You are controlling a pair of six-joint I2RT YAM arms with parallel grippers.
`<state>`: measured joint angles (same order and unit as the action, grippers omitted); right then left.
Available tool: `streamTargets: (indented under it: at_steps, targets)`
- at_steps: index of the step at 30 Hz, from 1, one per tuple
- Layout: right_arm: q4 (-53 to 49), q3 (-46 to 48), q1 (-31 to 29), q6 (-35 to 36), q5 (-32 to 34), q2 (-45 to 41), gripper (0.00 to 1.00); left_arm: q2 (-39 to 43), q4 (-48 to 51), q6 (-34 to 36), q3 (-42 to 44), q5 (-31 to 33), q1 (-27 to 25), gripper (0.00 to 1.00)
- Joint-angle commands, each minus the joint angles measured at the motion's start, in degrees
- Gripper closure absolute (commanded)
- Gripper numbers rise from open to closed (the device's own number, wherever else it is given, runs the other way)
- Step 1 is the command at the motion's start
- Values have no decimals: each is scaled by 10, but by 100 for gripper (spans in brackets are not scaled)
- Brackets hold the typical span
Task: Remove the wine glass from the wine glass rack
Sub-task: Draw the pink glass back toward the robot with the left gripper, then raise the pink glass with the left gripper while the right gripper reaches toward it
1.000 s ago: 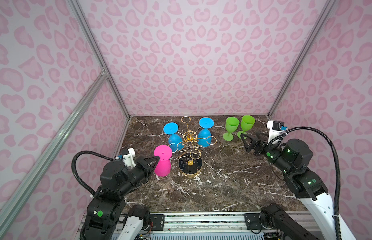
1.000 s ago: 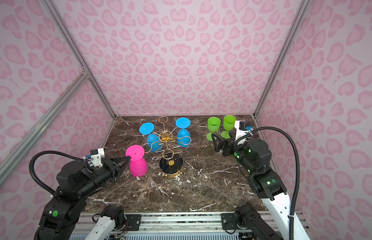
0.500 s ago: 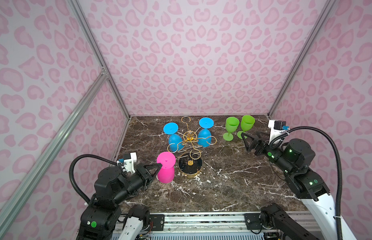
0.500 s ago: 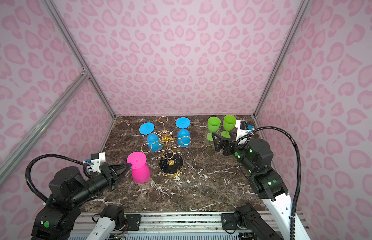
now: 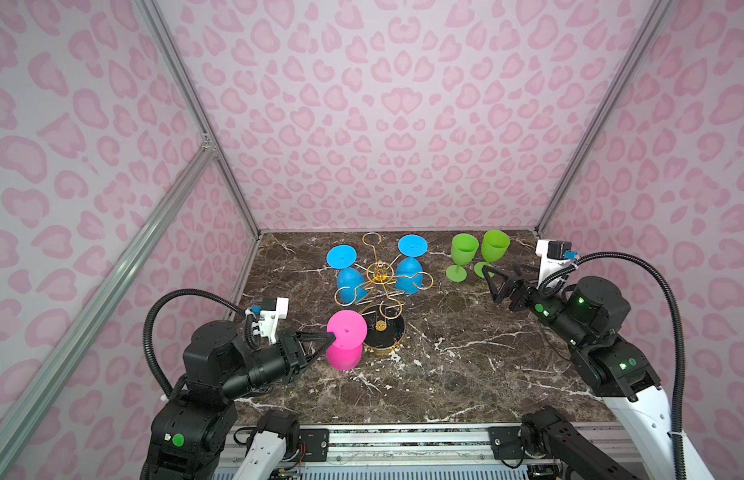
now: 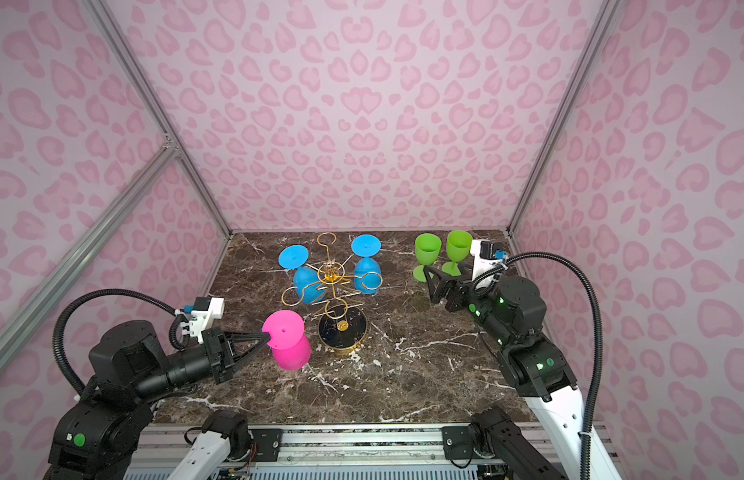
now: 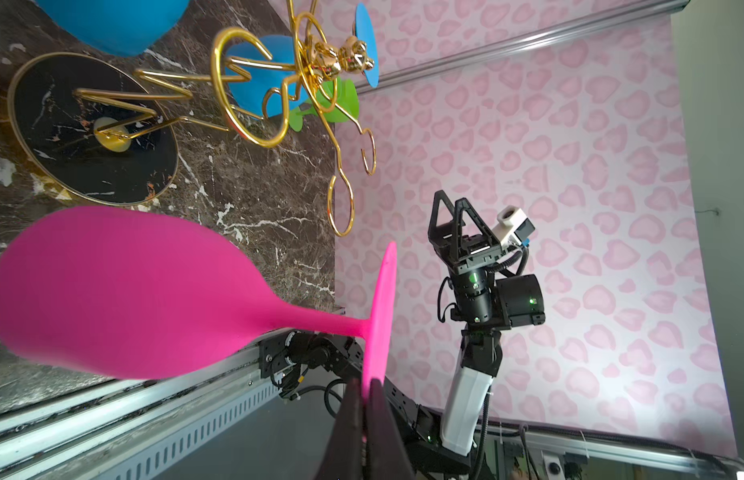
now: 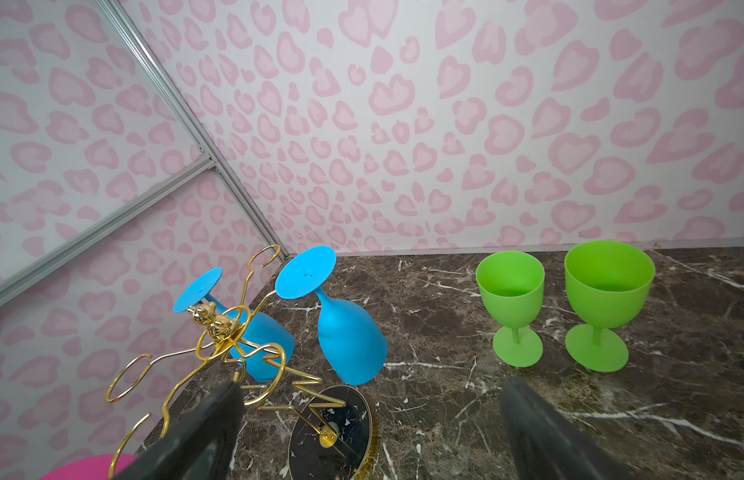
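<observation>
A pink wine glass (image 5: 344,341) (image 6: 288,341) hangs upside down just left of the wine glass rack's black base (image 5: 390,332) (image 7: 50,104). It is apart from the gold hook arms (image 5: 380,275) (image 6: 331,274). My left gripper (image 5: 331,332) (image 6: 265,332) (image 7: 364,392) is shut on the edge of the glass's round foot (image 7: 380,307). Two blue glasses (image 5: 350,283) (image 5: 408,275) hang upside down on the rack. My right gripper (image 5: 491,284) (image 8: 370,392) stands open and holds nothing, right of the rack.
Two green glasses (image 5: 461,254) (image 5: 493,250) stand upright at the back right, just beyond the right gripper. Pink patterned walls close in the marble table (image 5: 466,374) on three sides. A metal rail (image 5: 403,432) runs along its front edge.
My left gripper has carried the pink glass toward the table's front and slightly right, clear of the rack's arms. The right gripper has barely shifted and stays open.
</observation>
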<state>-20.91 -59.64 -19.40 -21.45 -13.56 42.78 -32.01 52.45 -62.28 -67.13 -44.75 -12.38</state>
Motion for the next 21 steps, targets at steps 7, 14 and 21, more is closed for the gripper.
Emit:
streamTargets:
  at_steps: [7, 14, 21]
  targets:
    - [-16, -16, 0, 14, -1, 2, 2, -36, -9, 34, -61, -96, 1, 97]
    - [-31, -35, 0, 27, -4, 3, 2, -60, -77, -8, -84, -139, 1, 97]
    - [-37, -51, 0, 36, -4, 9, 2, -80, -86, -26, -133, -174, 1, 97]
